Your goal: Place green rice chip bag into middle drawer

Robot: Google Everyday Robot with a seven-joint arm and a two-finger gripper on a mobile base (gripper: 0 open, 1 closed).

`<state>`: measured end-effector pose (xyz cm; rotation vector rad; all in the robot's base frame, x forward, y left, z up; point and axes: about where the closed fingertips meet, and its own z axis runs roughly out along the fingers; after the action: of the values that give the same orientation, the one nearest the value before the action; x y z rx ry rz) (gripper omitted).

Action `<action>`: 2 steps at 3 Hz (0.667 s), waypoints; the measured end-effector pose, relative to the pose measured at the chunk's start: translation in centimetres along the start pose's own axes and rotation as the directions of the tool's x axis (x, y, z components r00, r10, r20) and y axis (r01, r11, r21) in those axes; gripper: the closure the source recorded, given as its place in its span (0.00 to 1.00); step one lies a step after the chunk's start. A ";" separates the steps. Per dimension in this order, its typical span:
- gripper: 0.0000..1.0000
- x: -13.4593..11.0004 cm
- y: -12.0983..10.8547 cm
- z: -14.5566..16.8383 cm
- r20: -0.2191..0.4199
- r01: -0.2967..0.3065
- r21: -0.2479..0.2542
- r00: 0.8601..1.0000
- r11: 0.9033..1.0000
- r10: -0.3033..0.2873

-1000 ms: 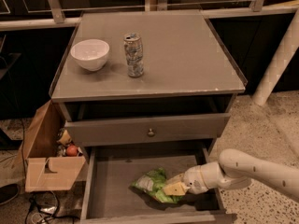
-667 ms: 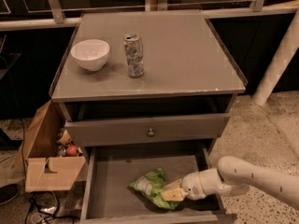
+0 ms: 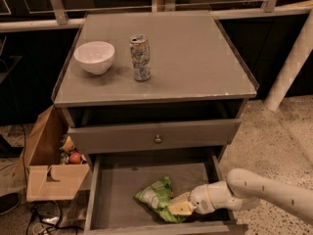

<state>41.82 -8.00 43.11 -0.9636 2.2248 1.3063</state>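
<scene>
Though the green rice chip bag (image 3: 155,196) is already laid in the middle drawer (image 3: 93,192), lower centre, release by the touching gripper (image 3: 182,207) cannot be told.

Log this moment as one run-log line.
stage: placing | green rice chip bag: lying on floor of open middle drawer | hand: inside drawer, at the bag | cabinet top: can, bowl
</scene>
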 end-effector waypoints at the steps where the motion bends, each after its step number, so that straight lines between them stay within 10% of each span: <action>1: 0.58 0.0 0.0 0.0 0.000 0.000 0.000 1.000 1.000 0.000; 2: 0.35 0.0 0.0 0.0 0.000 0.000 0.000 1.000 1.000 0.000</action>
<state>41.82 -7.99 43.11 -0.9637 2.2248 1.3065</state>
